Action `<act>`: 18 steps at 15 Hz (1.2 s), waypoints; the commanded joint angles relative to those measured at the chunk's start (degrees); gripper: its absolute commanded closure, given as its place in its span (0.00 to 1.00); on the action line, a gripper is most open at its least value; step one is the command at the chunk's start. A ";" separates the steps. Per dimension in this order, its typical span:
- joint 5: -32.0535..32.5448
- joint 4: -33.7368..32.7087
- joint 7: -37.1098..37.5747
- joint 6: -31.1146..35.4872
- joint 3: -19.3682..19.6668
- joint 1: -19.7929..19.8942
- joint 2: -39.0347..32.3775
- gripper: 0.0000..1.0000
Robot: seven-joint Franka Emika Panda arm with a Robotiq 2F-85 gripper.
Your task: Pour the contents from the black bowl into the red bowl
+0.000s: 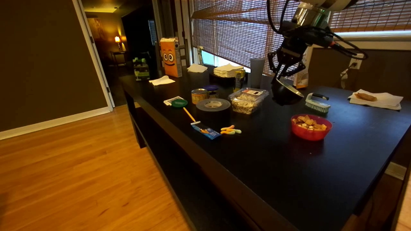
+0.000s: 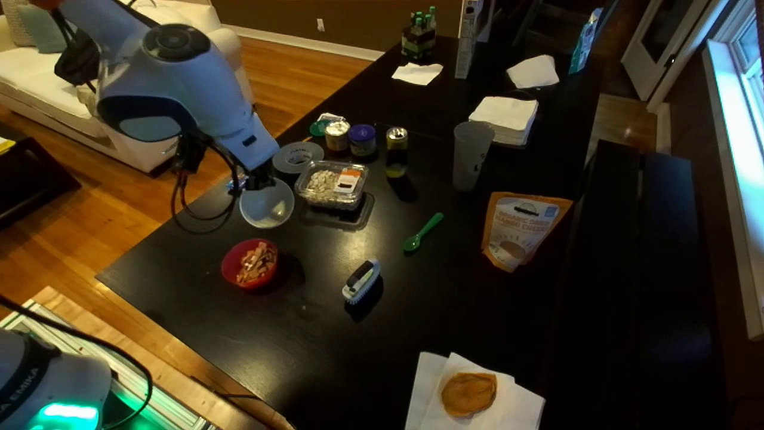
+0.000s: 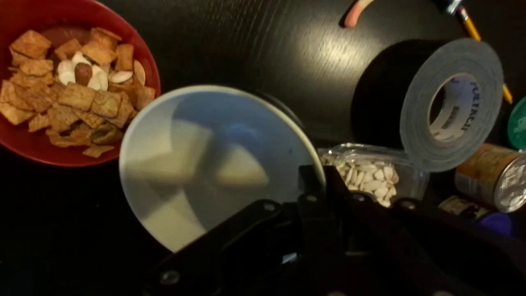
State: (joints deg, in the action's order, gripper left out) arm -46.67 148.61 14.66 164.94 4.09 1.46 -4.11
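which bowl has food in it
The red bowl, heaped with brown snack pieces; the black bowl, tilted in the gripper, shows none inside.

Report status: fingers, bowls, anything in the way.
Fingers clamped on black bowl. Black bowl tilted, looks empty. Contents in red bowl. Clear tub nearby, not between the bowls.

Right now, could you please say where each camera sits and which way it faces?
Exterior view: beside the table, facing across it toward the blinds; gripper and part of the arm show.
Exterior view: high near the base, looking down along the table; base and arm show.
Wrist view: at the arm's end, facing down into the black bowl; gripper shows.
Both exterior views share the red bowl and brush.
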 commanded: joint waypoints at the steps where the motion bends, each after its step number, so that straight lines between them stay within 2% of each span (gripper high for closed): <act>1: 8.84 3.47 12.80 14.25 0.62 -3.27 -2.74 0.98; 3: 15.26 4.22 19.58 22.44 4.19 -6.65 -7.79 0.98; 4: 16.91 4.21 21.50 24.89 8.82 -10.45 -11.44 0.98; 5: 12.72 4.37 16.36 19.37 3.35 -5.51 -5.67 0.92; 7: 14.75 4.64 18.97 23.02 7.12 -8.88 -10.08 0.92; 9: 15.03 4.32 19.39 24.21 7.85 -9.59 -12.05 0.92; 10: 15.07 4.16 19.42 24.24 7.91 -9.65 -12.18 0.98; 15: 16.21 1.92 14.41 24.22 13.65 -16.41 -13.17 0.98; 18: 16.63 -0.22 9.05 23.25 20.61 -24.33 -16.12 0.98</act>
State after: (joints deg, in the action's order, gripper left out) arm -31.37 151.01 27.42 188.98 18.54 -16.02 -17.03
